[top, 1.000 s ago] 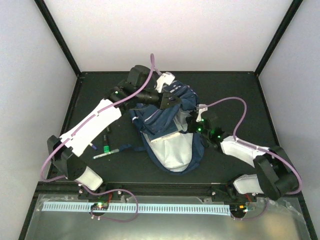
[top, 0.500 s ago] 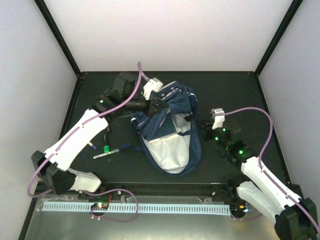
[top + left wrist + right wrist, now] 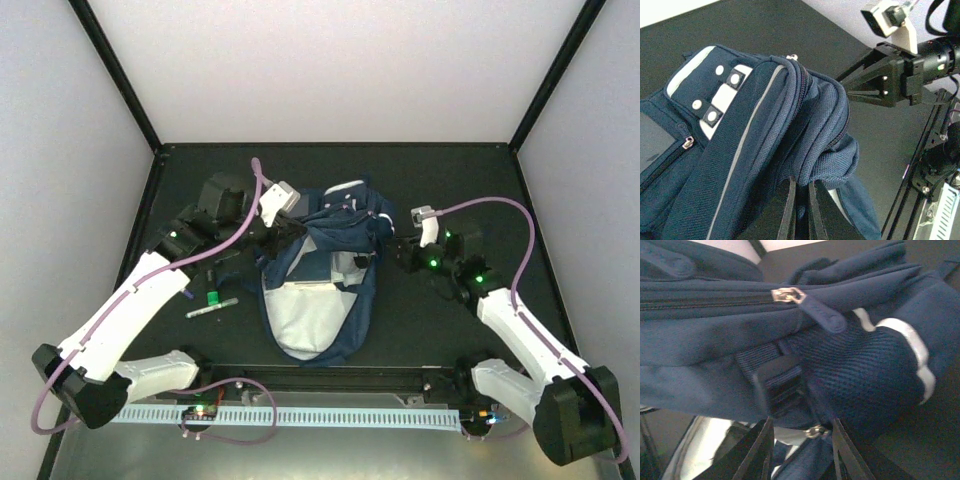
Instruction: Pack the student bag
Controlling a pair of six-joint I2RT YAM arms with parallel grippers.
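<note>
While the student bag (image 3: pixel 320 290) is lying in the middle of the dark bench (image 3: pixel 470 180), its open mouth is facing the near edge and showing the pale grey lining (image 3: pixel 305 312). The far end of the bag is bunching up and rising off the bench, and that is where the left hand (image 3: pixel 799 200) is gripping it. Its two fingers are pressing together with a fold of navy fabric pinched between them, as the left wrist view is showing. In that same view the white buckle patch (image 3: pixel 715 102) is sitting on the upper left of the raised fabric, and a thin white stripe is running down the panel beside it.

The right hand (image 3: pixel 802 440) is hovering just beside the bag's right flank with its fingers spread apart. Blue fabric is filling the view in front of them, but I cannot tell whether either finger is touching it. Above the fingers a black strap buckle (image 3: pixel 777 382) is hanging against the mesh side, and a metal zipper slider (image 3: pixel 786 294) with a fabric tab is sitting on a closed zip line higher up.

Left of the bag, a green-capped marker (image 3: pixel 212 297) and a pale pen (image 3: pixel 212 310) are lying on the bench, close to each other and apart from the bag's body.
</note>
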